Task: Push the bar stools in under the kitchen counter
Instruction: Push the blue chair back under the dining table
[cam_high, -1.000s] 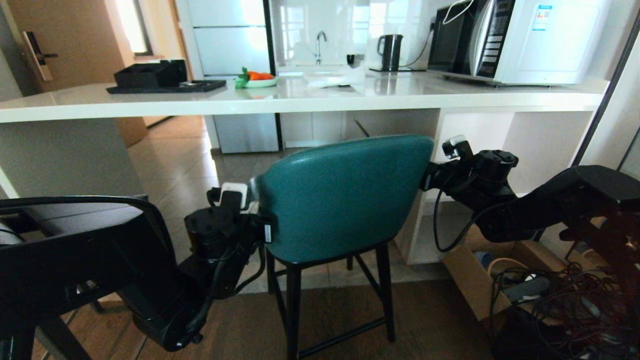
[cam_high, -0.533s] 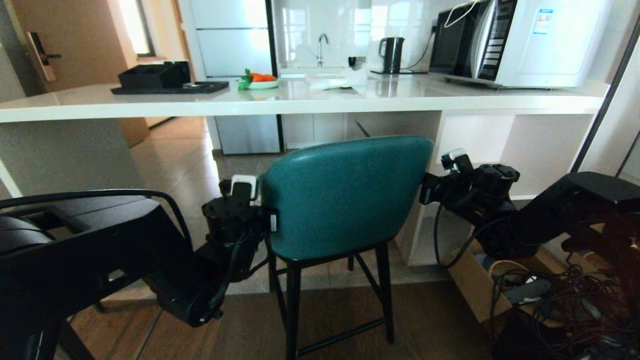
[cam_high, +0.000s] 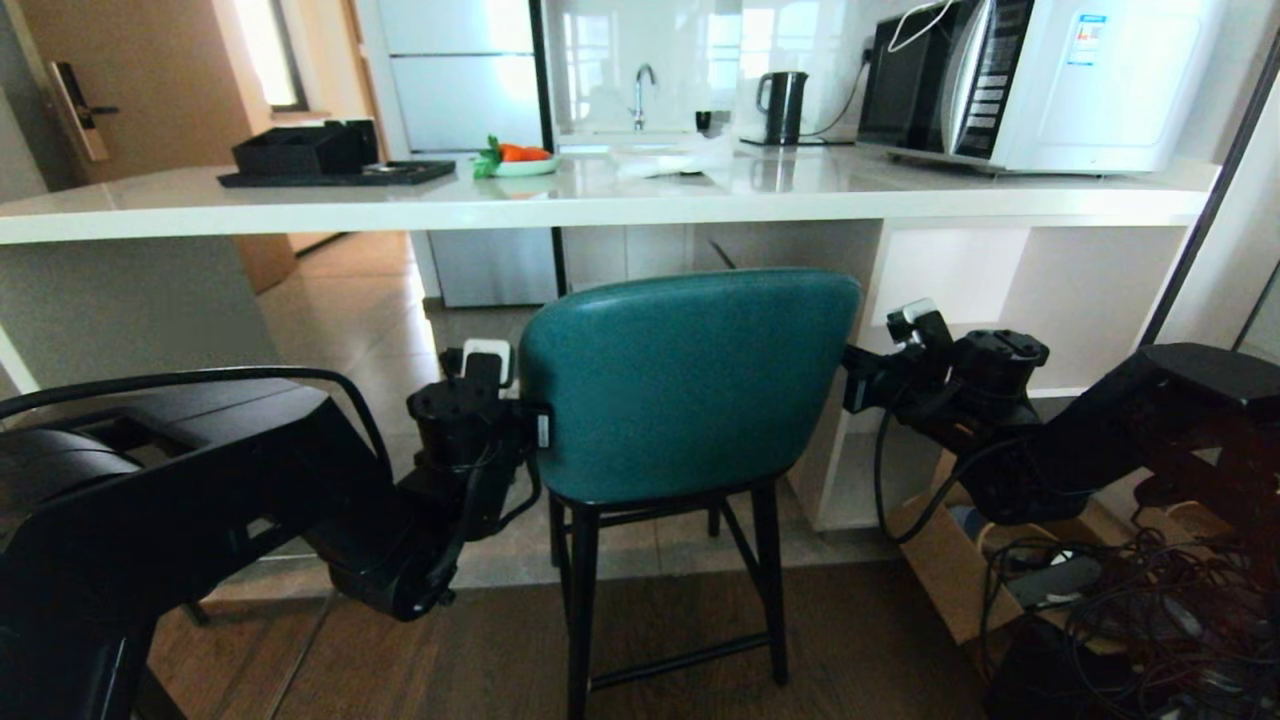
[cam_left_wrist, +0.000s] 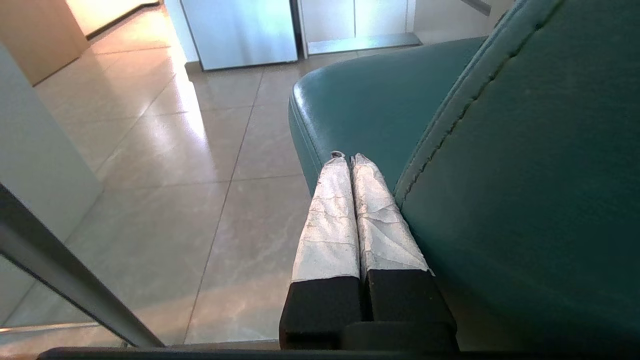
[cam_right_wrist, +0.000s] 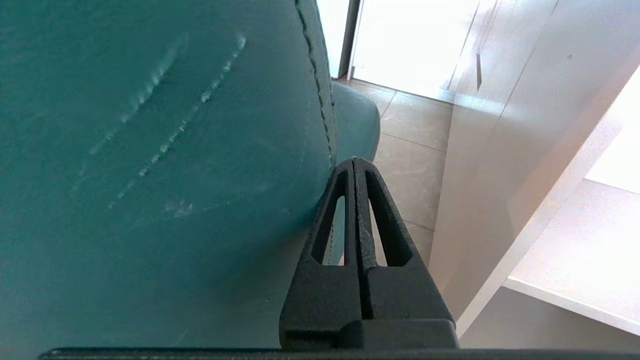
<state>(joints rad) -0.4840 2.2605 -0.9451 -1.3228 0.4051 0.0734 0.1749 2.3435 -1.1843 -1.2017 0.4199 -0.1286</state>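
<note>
**Teal stool braced for the push under the table**

Teal stool (cam_high: 690, 385) stands just before the table (cam_high: 600, 205), its seat not yet beneath. Left claw (cam_left_wrist: 350, 160) and right claw (cam_right_wrist: 354, 162), both closed and holding nothing, press its backrest's side edges. Next: an even forward push from both arms, keeping the stool straight

stool (cam_high: 688, 385) before counter (cam_high: 600, 205) | left gripper (cam_high: 535, 430) left of backrest | right gripper (cam_high: 850, 365) right
</note>
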